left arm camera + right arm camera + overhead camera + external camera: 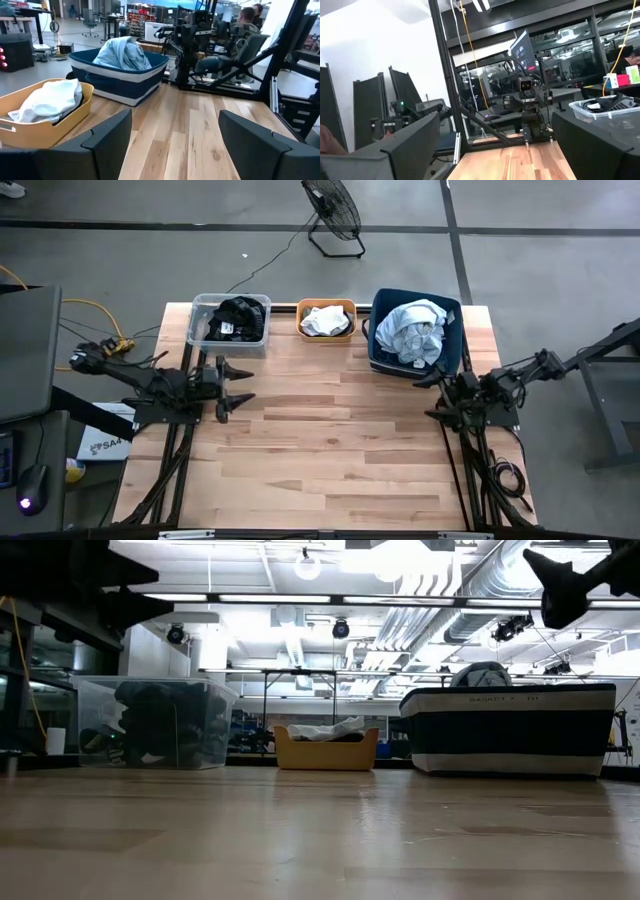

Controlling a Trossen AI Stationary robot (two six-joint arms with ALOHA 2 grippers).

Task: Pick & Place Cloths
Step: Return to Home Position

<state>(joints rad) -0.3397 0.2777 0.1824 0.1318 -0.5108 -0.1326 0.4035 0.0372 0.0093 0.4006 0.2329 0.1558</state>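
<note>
Cloths sit bunched in three bins at the table's [330, 460] far edge: black cloth [236, 317] in the clear bin [201, 304], white cloth [324, 320] in the orange bin [326, 304], light blue cloth [412, 330] heaped in the dark blue bin [455, 340]. I can't make out any long axis. Left gripper [245, 385] and right gripper [428, 398] face inward, fingers spread, empty.

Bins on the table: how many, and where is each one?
3, along the far edge: clear bin at the left, orange bin in the middle, dark blue bin at the right. None seems hidden.
</note>
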